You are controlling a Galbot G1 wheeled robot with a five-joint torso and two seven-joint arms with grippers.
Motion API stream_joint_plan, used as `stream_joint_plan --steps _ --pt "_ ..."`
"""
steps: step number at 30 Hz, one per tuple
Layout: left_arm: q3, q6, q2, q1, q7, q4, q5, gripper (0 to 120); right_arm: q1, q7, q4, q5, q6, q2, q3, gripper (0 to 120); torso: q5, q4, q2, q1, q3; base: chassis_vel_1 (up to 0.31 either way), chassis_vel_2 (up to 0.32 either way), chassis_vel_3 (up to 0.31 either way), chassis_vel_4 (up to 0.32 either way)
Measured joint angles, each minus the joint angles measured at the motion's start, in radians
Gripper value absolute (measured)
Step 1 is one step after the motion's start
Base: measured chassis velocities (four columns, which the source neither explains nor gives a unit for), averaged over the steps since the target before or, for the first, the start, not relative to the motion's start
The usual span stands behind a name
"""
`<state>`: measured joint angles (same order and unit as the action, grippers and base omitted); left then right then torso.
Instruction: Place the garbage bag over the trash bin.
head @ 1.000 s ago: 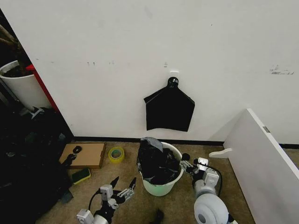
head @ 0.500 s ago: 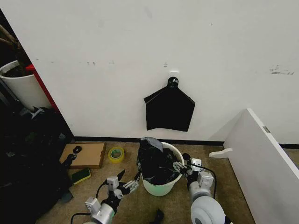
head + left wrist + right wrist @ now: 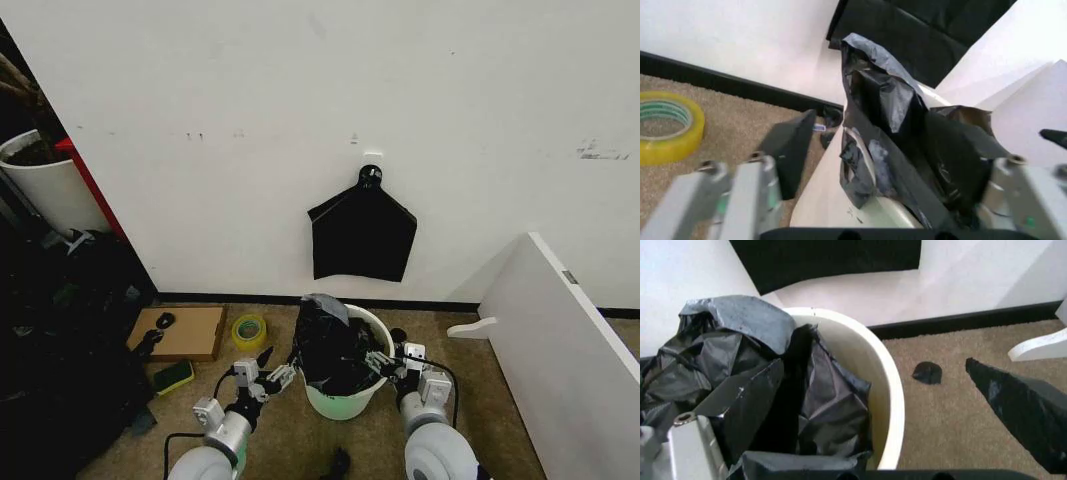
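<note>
The trash bin (image 3: pixel 352 400) is a cream-white bucket on the carpet below the wall. The garbage bag (image 3: pixel 328 347), black and crinkled, is bunched inside it and rises above the rim on the left. My left gripper (image 3: pixel 270 370) is open at the bin's left side. In the left wrist view the left gripper (image 3: pixel 873 160) straddles the bin wall (image 3: pixel 830 200) and the garbage bag (image 3: pixel 880 95). My right gripper (image 3: pixel 381 362) is open at the right rim. In the right wrist view the right gripper (image 3: pixel 883 410) spans the bin rim (image 3: pixel 890 390) beside the garbage bag (image 3: pixel 820 405).
A flat black bag (image 3: pixel 362 236) hangs on the wall above the bin. A yellow tape roll (image 3: pixel 249 331), a cardboard box (image 3: pixel 183 332) and a green sponge (image 3: pixel 174 376) lie to the left. A white board (image 3: pixel 565 340) leans at the right. Dark clutter and a white tub (image 3: pixel 45 185) stand far left.
Both grippers have closed in on the bin: the left moved forward and right to its left side, the right moved left onto its right rim. Bag and bin have not moved.
</note>
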<state>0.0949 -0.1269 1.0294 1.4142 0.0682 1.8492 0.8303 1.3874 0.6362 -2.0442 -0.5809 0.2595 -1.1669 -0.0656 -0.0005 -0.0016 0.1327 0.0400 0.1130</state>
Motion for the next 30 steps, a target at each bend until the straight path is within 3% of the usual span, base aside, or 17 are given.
stream_joint_plan --steps 18,23,30 --pt "-0.010 0.034 0.035 -0.075 0.010 -0.077 0.048 0 -0.002 -0.002 -0.001 -0.008 0.001 0.004 -0.001 100 0.0000 0.0000 0.000 0.000 0.000 0.000 0.000 0.000 0.000" --pt "-0.009 0.032 0.030 -0.071 0.004 -0.061 0.063 0 0.001 -0.005 -0.001 -0.008 0.001 0.004 -0.001 100 0.0001 0.0000 0.000 0.000 0.000 0.000 0.000 0.000 0.000" --pt "-0.006 0.034 0.041 -0.075 -0.005 -0.069 0.093 25 0.004 -0.008 0.001 -0.004 0.001 0.000 0.001 100 0.0001 0.0001 0.000 0.000 0.000 0.000 0.000 0.000 0.000"
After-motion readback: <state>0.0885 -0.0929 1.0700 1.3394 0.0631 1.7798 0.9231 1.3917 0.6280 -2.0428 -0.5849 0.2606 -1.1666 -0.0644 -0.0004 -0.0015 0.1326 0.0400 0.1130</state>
